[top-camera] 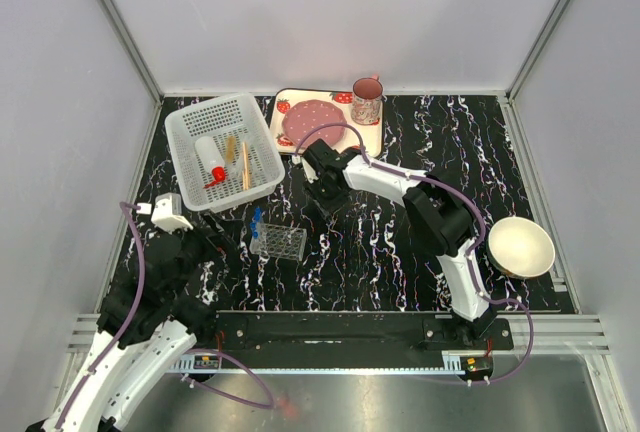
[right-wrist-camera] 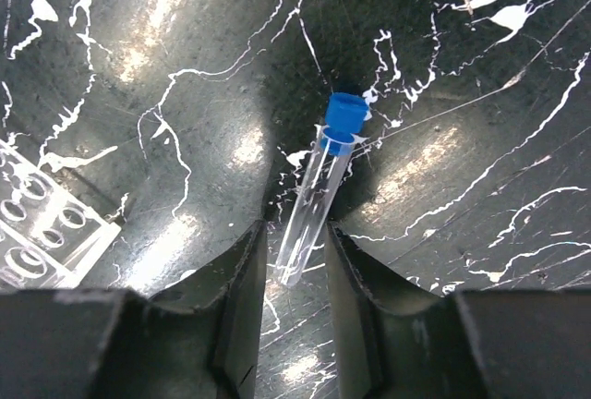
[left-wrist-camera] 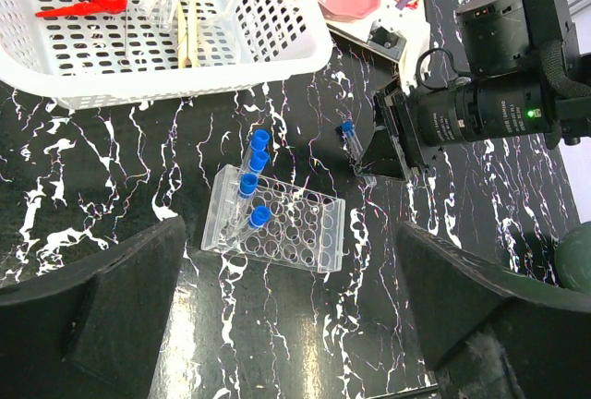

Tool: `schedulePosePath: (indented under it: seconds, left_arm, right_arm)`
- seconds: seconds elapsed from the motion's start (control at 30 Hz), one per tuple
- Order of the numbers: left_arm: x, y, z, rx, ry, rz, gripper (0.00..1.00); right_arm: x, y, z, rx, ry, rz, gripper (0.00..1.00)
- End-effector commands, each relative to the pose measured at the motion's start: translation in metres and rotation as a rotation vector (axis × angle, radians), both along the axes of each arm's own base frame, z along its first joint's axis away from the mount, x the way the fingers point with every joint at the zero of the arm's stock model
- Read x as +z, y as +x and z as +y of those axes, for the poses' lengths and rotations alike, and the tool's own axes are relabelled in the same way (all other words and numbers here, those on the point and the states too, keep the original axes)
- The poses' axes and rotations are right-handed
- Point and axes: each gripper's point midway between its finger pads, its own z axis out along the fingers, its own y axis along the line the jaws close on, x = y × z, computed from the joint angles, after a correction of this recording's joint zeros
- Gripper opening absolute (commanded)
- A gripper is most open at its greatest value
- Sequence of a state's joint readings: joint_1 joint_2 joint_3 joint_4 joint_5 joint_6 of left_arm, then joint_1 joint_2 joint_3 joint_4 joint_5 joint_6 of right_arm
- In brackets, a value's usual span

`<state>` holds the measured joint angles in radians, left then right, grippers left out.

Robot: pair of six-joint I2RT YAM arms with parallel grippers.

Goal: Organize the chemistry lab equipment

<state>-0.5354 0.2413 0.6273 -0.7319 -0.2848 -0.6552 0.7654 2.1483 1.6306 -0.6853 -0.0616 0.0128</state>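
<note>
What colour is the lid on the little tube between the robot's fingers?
Blue. The cap on the tube shows best in the right wrist view.

Even overhead light; glare on glossy tabletop.

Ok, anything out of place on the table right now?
One blue-capped tube lies on the black table, apart from the clear rack where four capped tubes stand. The right gripper has a finger on either side of its lower end. Nothing looks spilled or broken.
</note>
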Motion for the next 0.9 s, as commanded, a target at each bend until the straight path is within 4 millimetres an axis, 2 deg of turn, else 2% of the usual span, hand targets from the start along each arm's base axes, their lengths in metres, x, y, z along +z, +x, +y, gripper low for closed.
schedulePosePath:
  seconds: [0.0,0.1,0.23,0.3,0.37,0.43,0.47,0.5,0.53,0.57,0.6,0.67,0.7,0.73,0.77,0.8,0.83,0.87]
  left_arm:
    - [0.006,0.004,-0.005,-0.015,-0.020,-0.030,0.99]
    - [0.005,0.003,-0.010,-0.036,-0.037,-0.020,0.99]
    - [0.003,0.000,-0.025,-0.093,-0.094,0.003,0.99]
    - [0.000,-0.003,-0.038,-0.141,-0.148,0.024,0.99]
    - [0.008,-0.004,-0.053,-0.197,-0.216,0.019,0.99]
    - [0.015,0.000,-0.062,-0.221,-0.255,0.005,0.99]
    - [0.019,-0.004,-0.070,-0.263,-0.286,0.011,0.99]
    - [0.021,-0.002,-0.075,-0.276,-0.299,0.021,0.99]
    - [0.030,0.001,-0.080,-0.293,-0.323,0.001,0.99]
    - [0.033,-0.001,-0.087,-0.325,-0.344,0.005,0.99]
    - [0.033,0.002,-0.093,-0.333,-0.373,0.029,0.99]
    - [0.049,0.001,-0.109,-0.398,-0.459,0.019,0.99]
    - [0.047,0.004,-0.116,-0.416,-0.480,0.043,0.99]
    - [0.059,0.002,-0.126,-0.475,-0.524,0.018,0.99]
    - [0.057,0.006,-0.133,-0.484,-0.555,0.054,0.99]
    - [0.058,0.007,-0.138,-0.503,-0.570,0.061,0.99]
    - [0.065,0.007,-0.144,-0.539,-0.591,0.050,0.99]
    - [0.058,0.012,-0.149,-0.534,-0.596,0.094,0.98]
  right_arm:
    - [-0.007,0.001,-0.006,-0.009,-0.044,-0.022,0.36]
    - [-0.011,-0.003,-0.010,0.001,-0.058,-0.014,0.30]
    - [-0.006,-0.005,-0.014,0.035,-0.053,-0.020,0.20]
    - [0.005,-0.005,-0.014,0.067,-0.036,-0.028,0.15]
    - [0.015,-0.003,-0.016,0.100,-0.010,-0.034,0.10]
    - [0.037,-0.011,-0.014,0.157,0.063,-0.015,0.07]
    - [0.041,-0.010,-0.021,0.169,0.077,-0.012,0.06]
    - [0.055,-0.013,-0.024,0.191,0.107,-0.015,0.06]
    - [0.064,-0.023,-0.020,0.240,0.177,0.026,0.06]
    - [0.068,-0.024,-0.028,0.270,0.202,0.033,0.06]
    - [0.085,-0.028,-0.030,0.287,0.241,0.022,0.06]
    - [0.100,-0.040,-0.030,0.346,0.319,0.037,0.07]
    - [0.117,-0.044,-0.034,0.364,0.361,0.021,0.07]
    - [0.128,-0.054,-0.030,0.396,0.419,0.036,0.07]
    - [0.135,-0.061,-0.031,0.436,0.446,0.029,0.07]
    - [0.150,-0.069,-0.034,0.466,0.479,0.011,0.07]
    - [0.159,-0.078,-0.031,0.496,0.526,0.017,0.07]
    - [0.162,-0.086,-0.033,0.529,0.543,0.015,0.07]
